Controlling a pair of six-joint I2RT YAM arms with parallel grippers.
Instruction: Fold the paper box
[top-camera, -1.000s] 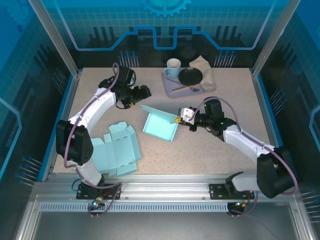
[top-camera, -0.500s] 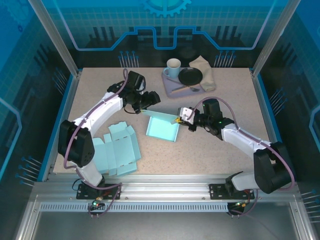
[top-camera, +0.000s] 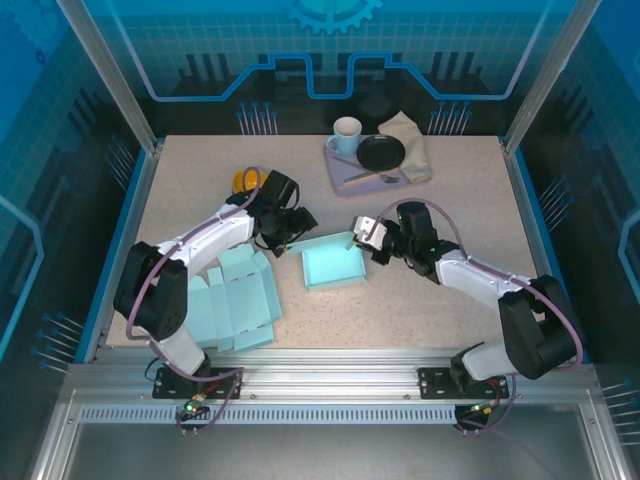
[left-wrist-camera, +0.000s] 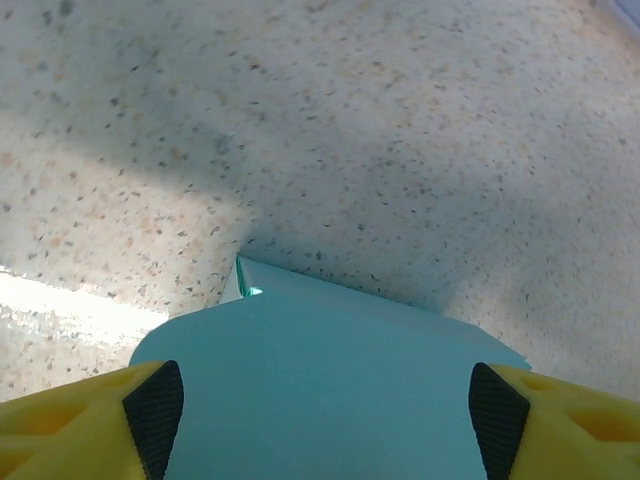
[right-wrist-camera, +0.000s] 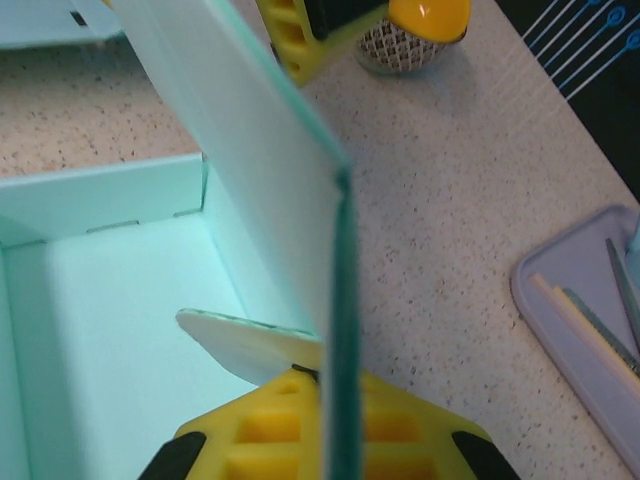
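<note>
Right gripper (top-camera: 360, 237): clamped tight on the upper edge of the paper box (top-camera: 335, 268) wall.
Left gripper (top-camera: 298, 232): fingers spread wide, box flap between them.
Paper box: centre of the top view, between both grippers.

arms (top-camera: 200, 238): white shells, black joints | cables (top-camera: 447, 222): purple-grey | left hand (left-wrist-camera: 320, 410), right hand (right-wrist-camera: 325, 400): yellow fingers (left-wrist-camera: 60, 430), black pads (left-wrist-camera: 500, 410)

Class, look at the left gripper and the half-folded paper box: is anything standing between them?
Nothing visible does. The left gripper is right at the paper box, and a flap of the box lies between its open fingers, with bare table beyond.
</note>
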